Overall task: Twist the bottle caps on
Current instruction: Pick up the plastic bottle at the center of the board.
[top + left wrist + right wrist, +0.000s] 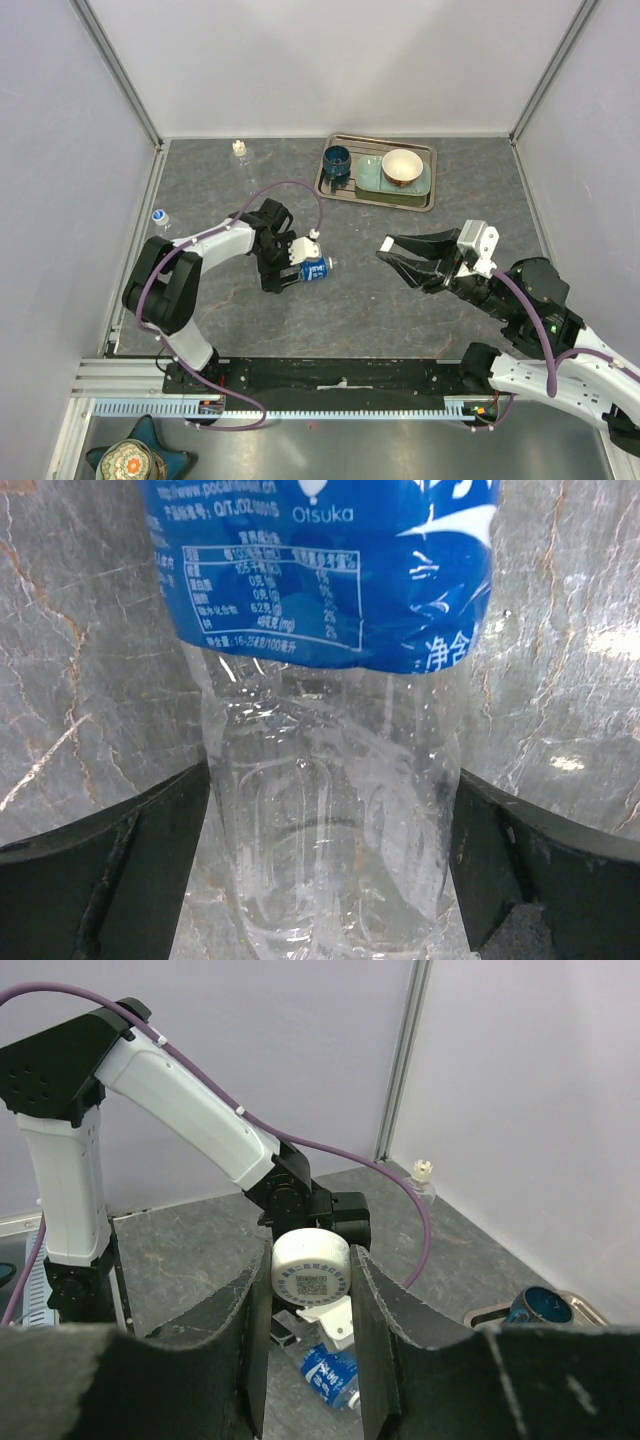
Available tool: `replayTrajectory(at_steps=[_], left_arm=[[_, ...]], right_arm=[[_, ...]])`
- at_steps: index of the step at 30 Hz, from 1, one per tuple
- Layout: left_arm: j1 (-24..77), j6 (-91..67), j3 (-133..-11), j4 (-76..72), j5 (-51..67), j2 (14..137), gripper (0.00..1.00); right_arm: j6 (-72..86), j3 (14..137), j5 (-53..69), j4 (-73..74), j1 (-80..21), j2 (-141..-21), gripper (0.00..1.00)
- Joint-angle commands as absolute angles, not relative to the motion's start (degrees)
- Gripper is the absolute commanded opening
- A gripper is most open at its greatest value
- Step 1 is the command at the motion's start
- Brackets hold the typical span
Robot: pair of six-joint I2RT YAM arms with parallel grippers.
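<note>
**Q:** Where is the bottle, and is it held yet?

**A:** The bottle (314, 268) is left of the worktop's centre, tipped over with its neck toward the right edge. The left gripper (330, 870) is open around it, just starting to close. In the left wrist view both fingers (130, 870) stand open on either side of the clear body below the blue label. Whether it rests on the worktop cannot be told.

**Q:** Why that pose?

**A:** Probably to present the neck to the right gripper (384, 250). That gripper hangs just right of centre, aimed at the bottle but apart from it. Its jaws stand partly open, and a white cap is held between them.

**Q:** And the caps?

**A:** A loose cap is in the right gripper, so the tipped bottle's neck is probably uncapped. A second bottle (240, 150) stands near the back-left corner with a pale top. A third bottle (160, 217) is by the left edge.

**Q:** What does each view add?

**A:** Only the top view gives the layout, including the tray (430, 190) at the back edge with its cup (337, 160) and bowl (402, 167). Only the left wrist view shows the fingers open on either side of the bottle. The right wrist view looks past its own fingers (250, 1340) at the left arm. A white disc (311, 1267) with a printed code appears between them. It is the bottle cap held in the right gripper's fingertips.
</note>
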State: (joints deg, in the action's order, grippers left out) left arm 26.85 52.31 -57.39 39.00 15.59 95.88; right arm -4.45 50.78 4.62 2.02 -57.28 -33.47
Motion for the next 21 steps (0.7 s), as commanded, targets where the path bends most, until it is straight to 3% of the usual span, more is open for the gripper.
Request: replayTrajectory(at_steps=[1,5,10,19,20,21], left_arm=[[26.72,56.60,-59.06,39.29,18.89,97.73,0.97],[26.81,56.34,-57.48,37.45,19.77,96.60,0.84],[26.89,53.27,-56.25,36.47,20.48,92.73,0.52],[29.88,48.52,-65.02,49.99,19.95,72.71,0.45],[29.88,47.91,-69.82,51.23,19.43,70.86,0.37],[29.97,46.68,-72.40,53.94,19.25,67.36,0.23]], right_arm=[[-4.22,53.08,3.08,3.59,-57.48,-34.01,0.28],[-2.99,54.49,2.55,6.24,-57.48,-34.89,0.28],[-1.50,58.44,1.93,11.06,-57.48,-36.47,0.29],[-1.93,68.90,4.81,24.05,-57.48,-44.46,0.34],[-2.80,69.86,5.62,25.91,-57.48,-45.26,0.34],[-3.33,72.66,6.06,27.58,-57.48,-46.31,0.34]])
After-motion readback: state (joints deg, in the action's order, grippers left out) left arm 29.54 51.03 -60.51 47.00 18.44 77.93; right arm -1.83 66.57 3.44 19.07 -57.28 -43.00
